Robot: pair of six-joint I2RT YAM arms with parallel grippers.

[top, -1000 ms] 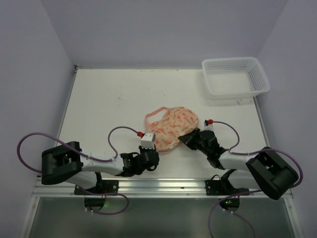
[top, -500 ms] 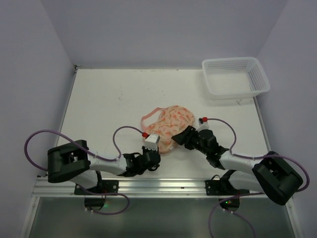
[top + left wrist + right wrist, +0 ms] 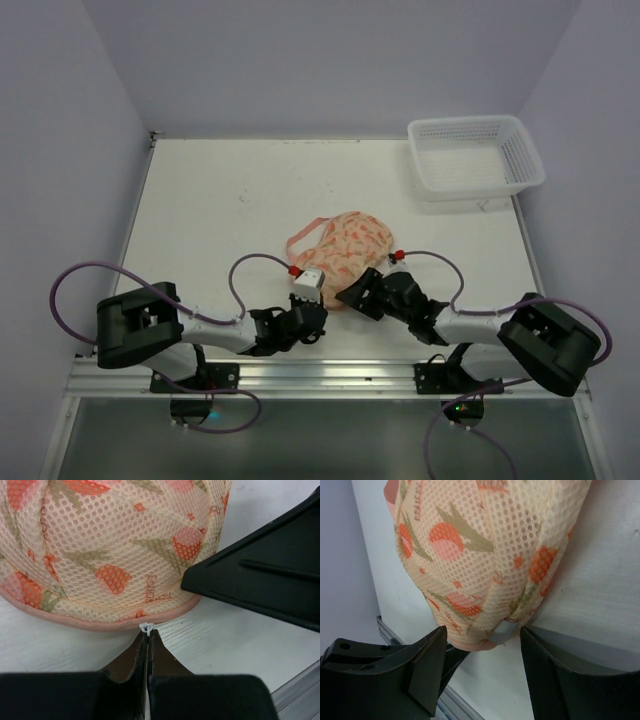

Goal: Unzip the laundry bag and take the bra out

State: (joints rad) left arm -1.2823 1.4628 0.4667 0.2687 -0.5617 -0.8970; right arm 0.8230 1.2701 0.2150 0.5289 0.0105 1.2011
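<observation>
The laundry bag [image 3: 346, 248] is a peach mesh dome with orange print, lying mid-table. Its pink zip trim [image 3: 90, 625] runs along the near edge. My left gripper [image 3: 146, 633] is shut, its tips pinching the small white zip pull [image 3: 145, 628] at that trim. In the top view my left gripper [image 3: 318, 292] sits at the bag's near-left edge. My right gripper [image 3: 482, 630] is open, its jaws on either side of the bag's [image 3: 480, 555] lower edge and a grey tab [image 3: 502, 632], touching nothing. The bra is hidden from view.
A white lattice basket [image 3: 475, 155] stands at the table's back right corner. The white table [image 3: 220, 200] is walled by pale lilac panels. A metal rail [image 3: 330, 372] runs along the near edge by both arm bases.
My right gripper has opened and slid left along the bag's near edge. The left gripper has stayed shut and shifted slightly right. The bag has barely moved.
</observation>
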